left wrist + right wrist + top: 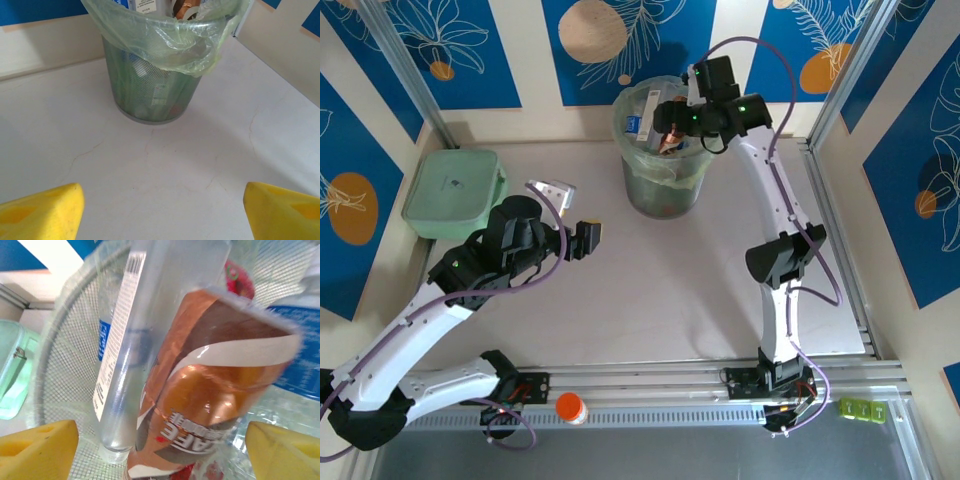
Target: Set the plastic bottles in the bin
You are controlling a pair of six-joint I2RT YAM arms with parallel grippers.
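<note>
Flat mint-green square box (452, 192), lid on, corners rounded, small dark mark at lid centre. Beneath the box and stretching away to its right, pale tabletop (650, 300) with faint hairline cracks. Behind and left of the box, blue wall panels (415, 50) printed with white leaves and tan discs, split by cream strips. Well to the right of the box, metal rail (827, 200) along the table edge. Farthest from the box, at the near right corner, small bright green part (861, 409).
</note>
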